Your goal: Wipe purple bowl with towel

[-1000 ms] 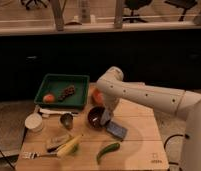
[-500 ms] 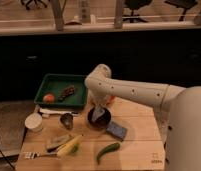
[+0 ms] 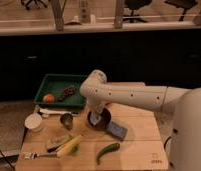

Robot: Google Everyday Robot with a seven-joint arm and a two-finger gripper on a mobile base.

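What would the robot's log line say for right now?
gripper: down in purple bowl | towel: pale scrap at gripper, inside bowl | near bowl: metal cup, blue-grey pad

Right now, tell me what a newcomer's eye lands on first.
The white arm reaches in from the right, its gripper down over the purple bowl at mid-table. At back left, a green tray holds an orange fruit; a green pepper lies near the front edge.
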